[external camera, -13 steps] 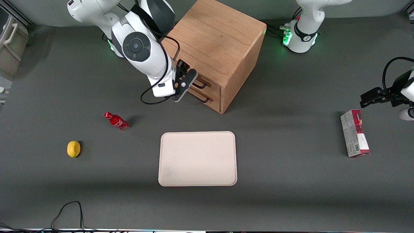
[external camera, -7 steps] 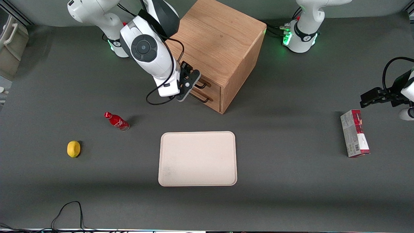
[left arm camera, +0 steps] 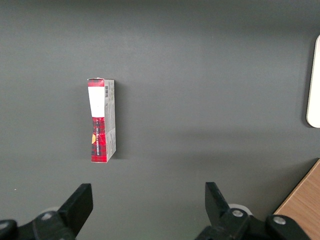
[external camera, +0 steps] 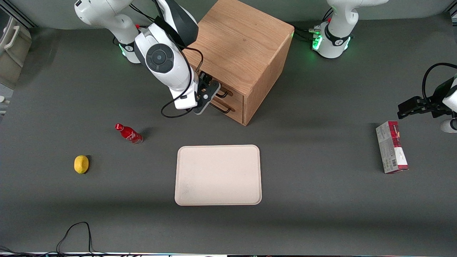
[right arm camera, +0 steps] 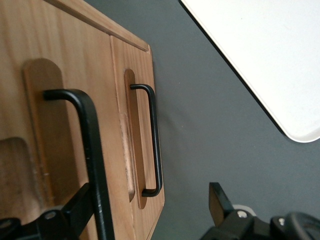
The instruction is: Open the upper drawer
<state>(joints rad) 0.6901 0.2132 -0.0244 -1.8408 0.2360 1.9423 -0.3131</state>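
The wooden cube cabinet (external camera: 242,39) stands at the back of the table with both drawers flush in its front. The upper drawer (external camera: 236,95) is shut, and its long black wire handle (external camera: 224,94) shows just past my gripper (external camera: 210,95). In the right wrist view the upper drawer's front (right arm camera: 45,125) and handle (right arm camera: 90,140) are very close. My gripper (right arm camera: 150,200) is open, and the handle runs just inside one finger (right arm camera: 80,207), while the second finger (right arm camera: 217,200) is out over the table. The lower drawer (right arm camera: 120,100) and its handle (right arm camera: 156,140) lie beside it, untouched.
A cream tray (external camera: 217,175) lies in front of the cabinet, nearer the camera, and its corner shows in the right wrist view (right arm camera: 270,60). A red bottle (external camera: 128,133) and a lemon (external camera: 81,164) lie toward the working arm's end. A red-and-white box (external camera: 391,147) lies toward the parked arm's end.
My gripper has come down and now sits at the upper drawer's handle. The drawers and the other objects have not moved.
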